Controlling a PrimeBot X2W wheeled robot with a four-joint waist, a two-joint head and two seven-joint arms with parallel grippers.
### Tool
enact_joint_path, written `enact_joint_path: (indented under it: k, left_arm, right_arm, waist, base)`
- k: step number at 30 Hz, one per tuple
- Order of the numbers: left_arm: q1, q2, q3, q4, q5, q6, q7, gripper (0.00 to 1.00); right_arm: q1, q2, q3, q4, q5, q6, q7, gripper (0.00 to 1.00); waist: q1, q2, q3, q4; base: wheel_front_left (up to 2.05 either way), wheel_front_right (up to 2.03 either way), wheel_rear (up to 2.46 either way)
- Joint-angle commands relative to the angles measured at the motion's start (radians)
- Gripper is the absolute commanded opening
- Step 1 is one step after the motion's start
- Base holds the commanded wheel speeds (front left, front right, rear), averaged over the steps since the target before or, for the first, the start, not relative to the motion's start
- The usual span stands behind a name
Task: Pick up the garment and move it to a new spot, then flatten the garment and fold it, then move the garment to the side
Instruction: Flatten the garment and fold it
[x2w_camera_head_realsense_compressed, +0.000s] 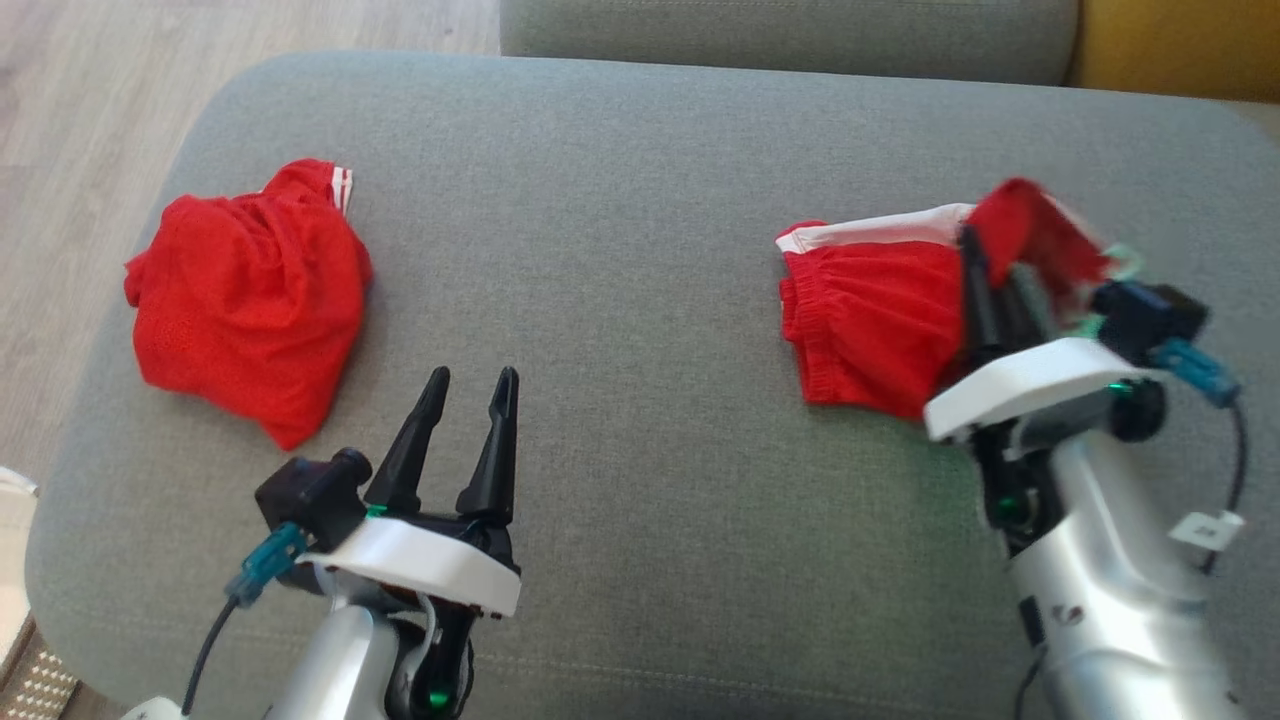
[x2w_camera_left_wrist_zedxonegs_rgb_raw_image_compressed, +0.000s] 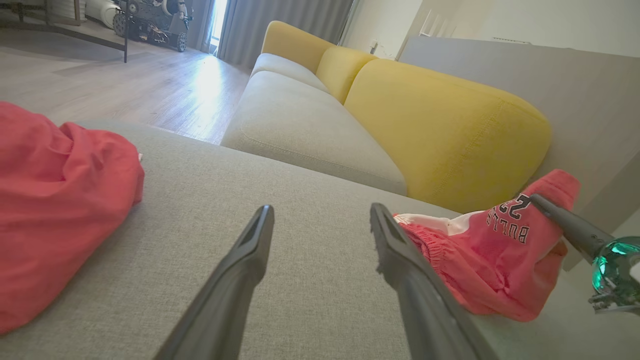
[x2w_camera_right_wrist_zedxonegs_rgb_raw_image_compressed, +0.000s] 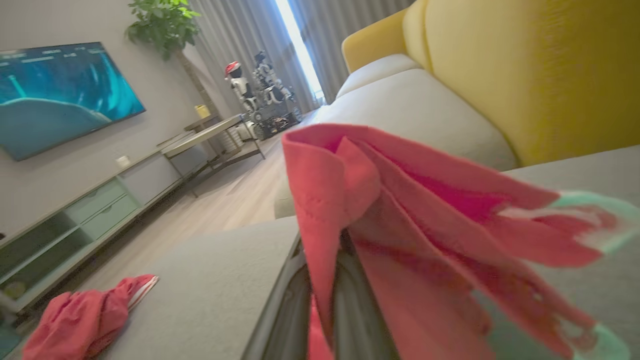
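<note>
Red shorts (x2w_camera_head_realsense_compressed: 870, 320) on grey cushion (x2w_camera_head_realsense_compressed: 640, 200), edge raised (folded over) in clenched right hand (x2w_camera_head_realsense_compressed: 990, 265), left hand (x2w_camera_head_realsense_compressed: 473, 375) spread, empty

Soft daylight; some blur, probably motion.

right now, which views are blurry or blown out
Head view: the raised flap of the red Bulls shorts is motion-smeared, while the crumpled red garment is sharp. Left wrist view: sunlight glares off the wood floor. Right wrist view: the shorts, up close, are out of focus with greenish fringes, and the window strip is blown out.
</note>
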Motion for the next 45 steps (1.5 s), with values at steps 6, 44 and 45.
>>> enact_joint_path:
  k: [6, 44, 45]
  left_arm:
    - [-0.018, 0.003, 0.022, -0.031, -0.006, 0.006, -0.012, 1.0]
    - [-0.028, 0.003, 0.023, -0.021, -0.013, 0.013, -0.012, 1.0]
    - [-0.025, 0.003, 0.026, -0.022, -0.011, 0.013, -0.012, 1.0]
  right_arm:
    - [-0.02, -0.01, 0.129, -0.034, -0.01, -0.001, -0.001, 0.0]
    - [-0.15, -0.039, 0.463, 0.337, -0.136, -0.001, 0.018, 1.0]
    - [-0.143, -0.044, 0.464, 0.329, -0.129, -0.001, 0.022, 1.0]
  waist:
    - [0.0, -0.0001, 0.006, 0.011]
    - [0.0, -0.0001, 0.006, -0.008]
    - [0.0, -0.0001, -0.002, -0.013]
  base:
    - [0.0, 0.0, 0.0]
    - [0.0, 0.0, 0.0]
    - [0.0, 0.0, 0.0]
